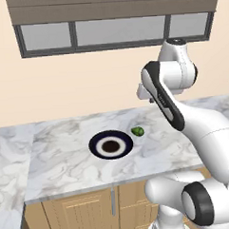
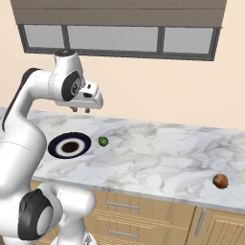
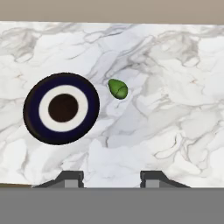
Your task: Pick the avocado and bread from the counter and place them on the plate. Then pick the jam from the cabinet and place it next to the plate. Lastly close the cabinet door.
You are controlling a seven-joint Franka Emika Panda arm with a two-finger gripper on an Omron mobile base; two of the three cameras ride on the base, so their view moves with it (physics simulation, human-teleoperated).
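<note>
Lettering or labels appear nowhere on the things on the counter. The round dark navy plate (image 1: 111,145) with its thin white ring and dark brown centre lies bare on the white marble counter (image 1: 66,161) with grey veins, and serves as the landmark here. The small dark green rounded avocado (image 1: 137,131) sits on the marble just beside the plate's rim, on the side toward the back wall and to the robot's right, apart from the plate rather than on it. A small brown rounded lump (image 2: 220,181), which may be the bread though its form is too small to tell, rests on the counter well apart from the plate, far off to the robot's right near the front edge. The two-finger gripper (image 2: 80,110) hangs above the counter, higher than the plate and behind it, its short dark fingers (image 2: 74,109) pointing down with a gap between them and nothing in it; they stand wide open, holding no thing. In the left base view the arm's own white links cover the hand, so the fingers are hidden there. In the hand view the plate and the avocado lie below, with the two dark tips cut off at the bottom.
</note>
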